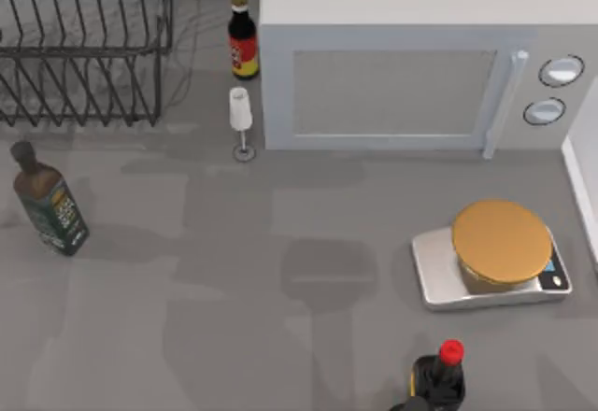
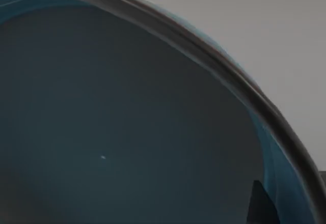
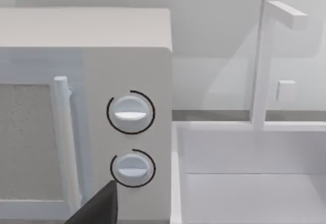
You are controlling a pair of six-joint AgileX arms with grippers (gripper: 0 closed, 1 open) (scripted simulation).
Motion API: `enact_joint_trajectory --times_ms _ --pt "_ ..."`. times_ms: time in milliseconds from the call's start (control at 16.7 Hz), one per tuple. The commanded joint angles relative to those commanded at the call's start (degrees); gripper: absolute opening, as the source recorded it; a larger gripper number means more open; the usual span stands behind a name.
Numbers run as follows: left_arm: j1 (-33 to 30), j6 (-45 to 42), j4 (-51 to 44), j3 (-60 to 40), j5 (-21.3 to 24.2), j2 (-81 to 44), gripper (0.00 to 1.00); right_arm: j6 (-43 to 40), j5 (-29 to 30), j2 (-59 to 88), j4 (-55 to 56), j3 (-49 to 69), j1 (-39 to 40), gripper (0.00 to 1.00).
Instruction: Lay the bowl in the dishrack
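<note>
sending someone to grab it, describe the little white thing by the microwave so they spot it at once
Start at the big white box-shaped microwave oven at the back of the grey table. Just off its front left corner stands a small white cylinder on a thin stem with a ring base. The red-labelled dark glass bottle behind it is taller and dark.

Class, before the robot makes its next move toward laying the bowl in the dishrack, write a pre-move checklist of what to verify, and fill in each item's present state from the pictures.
1. Large blue bowl with dark blue-grey inside close to the left wrist camera: ok.
2. Left gripper's hold on the bowl: ok.
3. Dark grey wire dishrack at the table's far left corner, nothing seen between its tines: ok.
4. Dark green bottle standing just in front of the dishrack, a possible obstacle: not ok.
5. Silver scale with golden-orange disc far off at the right: ok.
6. Right arm parked facing the white microwave, away from the dishrack: ok.
</note>
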State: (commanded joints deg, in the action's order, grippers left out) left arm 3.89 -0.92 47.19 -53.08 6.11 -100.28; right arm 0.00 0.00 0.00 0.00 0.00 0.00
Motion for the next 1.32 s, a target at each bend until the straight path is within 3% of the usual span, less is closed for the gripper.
enact_joint_trajectory --times_ms 300,1080,1320 --pt "-0.1 0.0 0.4 0.2 -0.1 -0.3 0.00 0.0 0.0 0.0 0.0 0.0 0.0 1.00" --pt "-0.1 0.0 0.4 0.2 -0.1 -0.3 0.98 0.0 0.0 0.0 0.0 0.0 0.0 1.00" --pt "-0.1 0.0 0.4 0.2 -0.1 -0.3 1.00 0.0 0.0 0.0 0.0 0.0 0.0 1.00"
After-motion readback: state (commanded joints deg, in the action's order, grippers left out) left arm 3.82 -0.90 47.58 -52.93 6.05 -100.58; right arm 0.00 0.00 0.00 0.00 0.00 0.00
